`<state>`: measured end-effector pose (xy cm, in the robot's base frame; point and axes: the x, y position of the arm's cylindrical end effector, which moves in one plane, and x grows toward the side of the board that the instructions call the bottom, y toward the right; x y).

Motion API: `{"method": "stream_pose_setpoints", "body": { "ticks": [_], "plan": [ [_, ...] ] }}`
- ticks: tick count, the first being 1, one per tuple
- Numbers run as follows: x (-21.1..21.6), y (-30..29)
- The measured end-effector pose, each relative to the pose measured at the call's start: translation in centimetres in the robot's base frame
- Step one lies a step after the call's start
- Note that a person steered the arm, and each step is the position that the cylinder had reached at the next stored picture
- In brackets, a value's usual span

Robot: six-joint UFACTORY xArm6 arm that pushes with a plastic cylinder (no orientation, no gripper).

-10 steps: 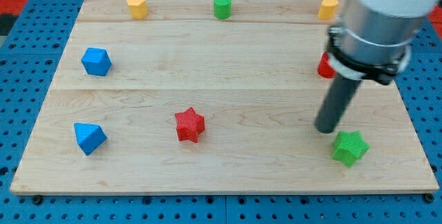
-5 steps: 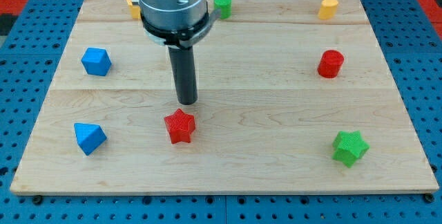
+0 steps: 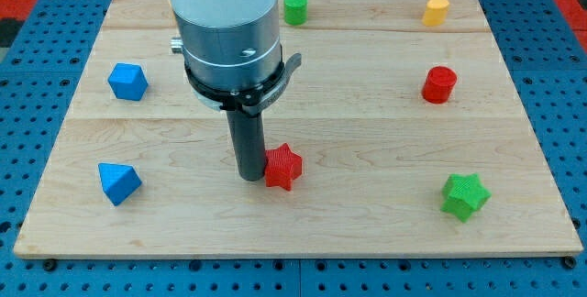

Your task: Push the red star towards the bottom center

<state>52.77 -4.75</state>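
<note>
The red star (image 3: 283,166) lies on the wooden board (image 3: 367,214), a little left of the middle and in its lower half. My tip (image 3: 249,176) rests on the board right against the star's left side, touching it. The rod rises from there to the grey arm body (image 3: 229,31), which hides part of the board's top left.
A blue block (image 3: 127,82) sits at the left and another blue block (image 3: 119,183) at the lower left. A green cylinder (image 3: 295,8) and a yellow block (image 3: 437,8) stand along the top. A red cylinder (image 3: 439,84) is at the right, a green star (image 3: 463,195) at the lower right.
My tip moved from near the green star across to the left side of the red star. The star slid to the view's right and slightly up. The yellow block at the top left is now hidden by the arm.
</note>
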Motion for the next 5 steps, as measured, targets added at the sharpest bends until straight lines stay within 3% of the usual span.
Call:
{"method": "stream_pose_setpoints", "body": {
  "ticks": [2,3,5],
  "plan": [
    [-4.0,-1.8],
    [-2.9,2.1],
    [-2.2,3.8]
  ]
}}
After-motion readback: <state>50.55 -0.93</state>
